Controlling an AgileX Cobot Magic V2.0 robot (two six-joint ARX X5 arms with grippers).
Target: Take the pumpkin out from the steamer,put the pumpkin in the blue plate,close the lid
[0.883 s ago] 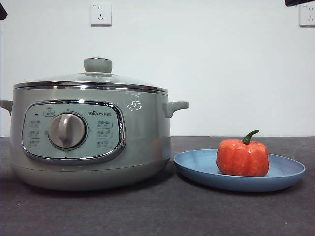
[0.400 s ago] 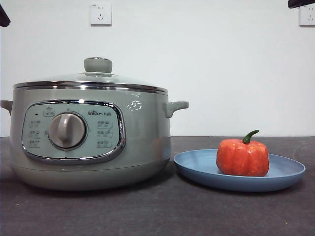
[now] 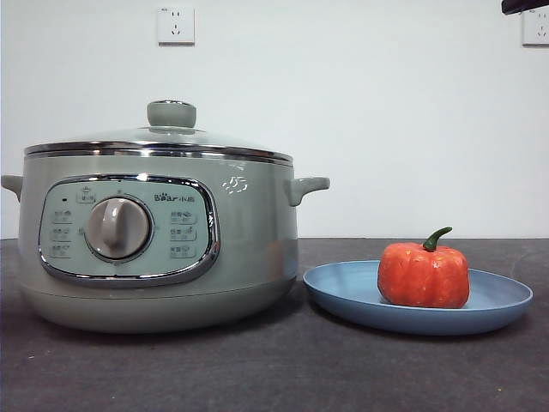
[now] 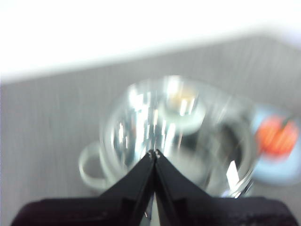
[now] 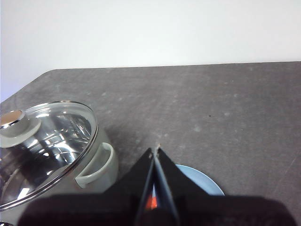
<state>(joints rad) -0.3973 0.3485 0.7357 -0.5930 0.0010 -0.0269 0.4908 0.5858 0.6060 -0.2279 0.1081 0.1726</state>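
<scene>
The orange-red pumpkin (image 3: 423, 275) with its green stem sits in the blue plate (image 3: 497, 300) to the right of the steamer (image 3: 159, 236). The glass lid (image 3: 163, 137) with its sage-green knob (image 3: 171, 112) lies shut on the steamer. My left gripper (image 4: 154, 153) is shut and empty, high above the lid (image 4: 178, 136), in a blurred view with the pumpkin (image 4: 276, 136) off to one side. My right gripper (image 5: 156, 149) is shut and empty, high above the plate (image 5: 200, 181); a sliver of the pumpkin (image 5: 151, 203) shows between its jaws.
The dark grey table (image 3: 274, 369) runs under both things. The steamer's side handle (image 3: 307, 185) sticks out toward the plate. Two wall sockets (image 3: 175, 24) sit on the white wall behind. A black arm tip (image 3: 525, 5) shows at the top right corner.
The black arm tip at the top left corner of the front view has gone out of the picture. The steamer, lid, plate and pumpkin have not moved.
</scene>
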